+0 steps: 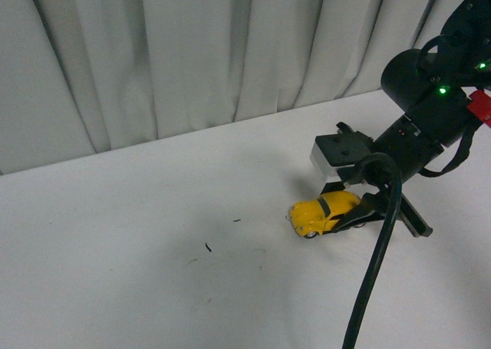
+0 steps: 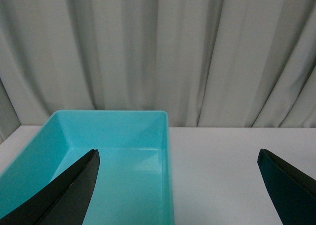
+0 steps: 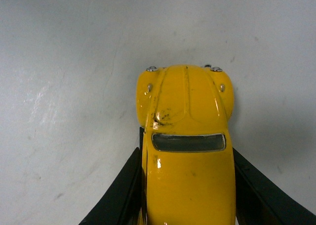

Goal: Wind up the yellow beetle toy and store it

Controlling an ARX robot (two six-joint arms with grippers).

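The yellow beetle toy (image 1: 322, 213) sits on the white table at the right, its wheels on the surface. My right gripper (image 1: 349, 211) is shut on its rear half, one black finger on each side. In the right wrist view the toy (image 3: 185, 151) fills the middle, nose pointing away, with the gripper (image 3: 187, 185) clamped on its flanks. My left gripper (image 2: 182, 180) is open and empty; its two dark fingertips (image 2: 74, 190) frame a turquoise bin (image 2: 167, 151). The left arm is out of the front view.
The turquoise bin stands on the white table against the grey curtain (image 2: 158, 52), seen only by the left wrist camera. The curtain (image 1: 192, 57) also backs the table in the front view. Small dark specks (image 1: 209, 248) lie on the table left of the toy.
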